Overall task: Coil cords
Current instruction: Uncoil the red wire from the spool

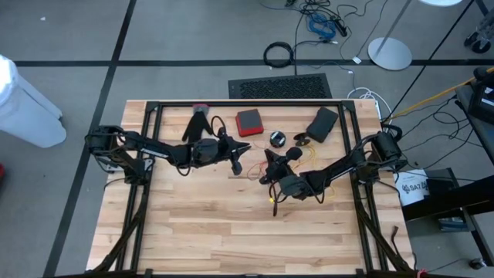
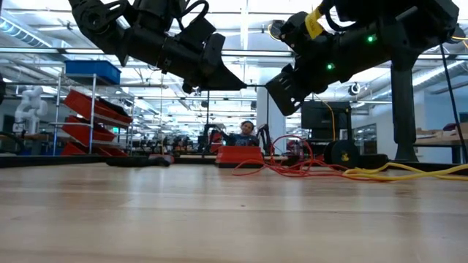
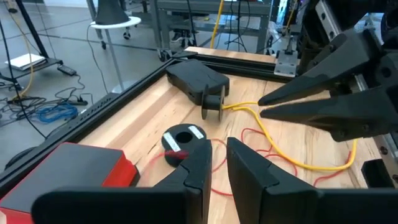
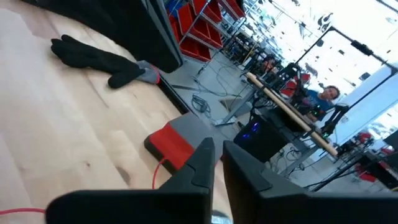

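Two grippers hang near the middle of the tabletop [image 1: 201, 224] in the high view: the left gripper [image 1: 236, 164] just left of the red cord, the right gripper [image 1: 268, 171] nearer, almost over its loose loops. The yellow cord runs right from there toward a black box [image 1: 322, 123]. In the low view the cords lie flat on the wood, below and beyond both grippers. The left wrist view shows the left fingers [image 3: 193, 168] slightly apart, holding nothing; the yellow cord stretches lengthwise ahead. The right wrist view shows narrowly parted, empty fingers [image 4: 200, 163] above a thin red cord [image 4: 155, 177].
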Available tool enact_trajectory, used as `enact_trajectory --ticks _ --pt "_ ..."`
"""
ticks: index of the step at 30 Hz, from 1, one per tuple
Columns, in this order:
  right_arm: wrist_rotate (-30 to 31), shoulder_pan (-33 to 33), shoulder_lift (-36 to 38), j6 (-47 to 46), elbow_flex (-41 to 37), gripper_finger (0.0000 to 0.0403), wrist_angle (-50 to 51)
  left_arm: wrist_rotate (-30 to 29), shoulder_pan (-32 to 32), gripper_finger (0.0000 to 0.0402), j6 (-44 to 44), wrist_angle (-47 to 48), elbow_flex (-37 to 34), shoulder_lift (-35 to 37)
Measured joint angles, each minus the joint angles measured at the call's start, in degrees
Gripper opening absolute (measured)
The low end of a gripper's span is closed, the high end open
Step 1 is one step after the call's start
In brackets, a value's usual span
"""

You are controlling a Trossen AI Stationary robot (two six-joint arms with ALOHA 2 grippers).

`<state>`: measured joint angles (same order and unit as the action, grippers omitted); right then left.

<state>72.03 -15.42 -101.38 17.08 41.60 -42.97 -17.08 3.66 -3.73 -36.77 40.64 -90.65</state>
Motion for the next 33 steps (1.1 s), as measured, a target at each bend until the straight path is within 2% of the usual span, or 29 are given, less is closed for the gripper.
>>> enact_trajectory --ticks 3,8,10,13,17,22,26,30,33 --pt "-2.5 1.0 0.4 -5.9 0.0 0.0036 4.8 0.0 0.0 0.0057 0.0 0.0 0.0 0.0" --pt "-14.1 5.2 5.0 -23.0 0.0 0.0049 21.1 0.1 0.0 0.0057 0.0 -0.1 0.0 0.0" --pt "-15.0 6.6 6.9 -27.0 0.0 0.0050 27.2 0.3 0.0 0.0057 0.0 -0.1 0.0 0.0" --pt "-14.9 7.7 9.6 -27.5 0.0 0.0051 32.3 0.4 0.1 0.0057 0.0 -0.1 0.0 0.0" --pt "-16.0 10.2 12.7 -23.5 0.0 0.0051 35.5 0.4 0.0 0.0057 0.0 0.0 0.0 0.0" --pt "-29.3 16.7 15.9 -24.0 0.0 0.0051 41.0 0.5 0.1 0.0057 -0.1 0.0 0.0 0.0" --pt "-35.0 22.9 16.8 -25.2 0.0 0.0051 42.7 0.5 0.0 0.0057 -0.1 0.0 0.0 0.0" --pt "-45.3 30.0 16.9 -27.7 0.0 0.0051 43.2 0.5 0.1 0.0057 -0.1 0.0 0.0 0.0" --pt "-48.8 33.9 17.0 -28.5 0.0 0.0051 43.7 0.5 0.1 0.0057 -0.1 0.0 0.0 0.0"
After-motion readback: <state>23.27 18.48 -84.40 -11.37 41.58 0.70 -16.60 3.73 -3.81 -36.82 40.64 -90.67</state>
